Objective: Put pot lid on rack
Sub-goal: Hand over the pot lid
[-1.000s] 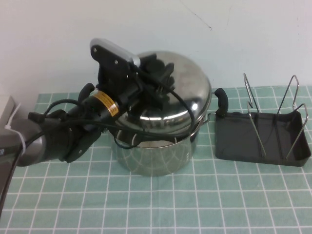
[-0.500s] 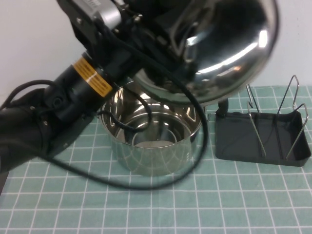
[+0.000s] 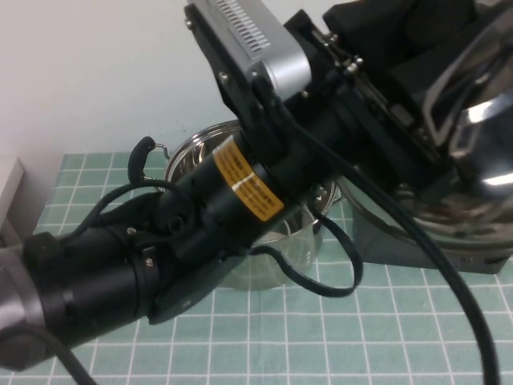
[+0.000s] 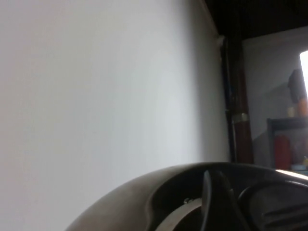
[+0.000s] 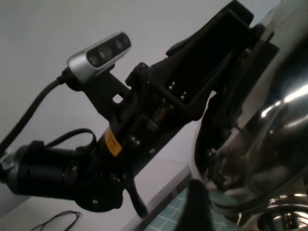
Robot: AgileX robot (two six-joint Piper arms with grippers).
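Observation:
My left gripper (image 3: 417, 56) is raised high over the table's right side and is shut on the pot lid (image 3: 485, 152), a shiny steel dome held tilted up near the camera. The lid also shows in the right wrist view (image 5: 269, 144) and as a curved rim in the left wrist view (image 4: 125, 202). The rack's dark grey tray (image 3: 481, 262) shows only partly beneath the lid; its wire loops are hidden. My right gripper (image 5: 195, 207) is outside the high view, raised beside the table and facing the left arm and lid.
The open steel pot (image 3: 188, 156) with a black side handle (image 3: 143, 152) stands on the green checked cloth (image 3: 337, 337), mostly behind my left arm (image 3: 160, 265). A white wall is at the back. A pale box edge (image 3: 10, 192) is at the far left.
My left gripper has lifted the lid off the pot and carried it up and to the right, over the rack. The pot now stands open.

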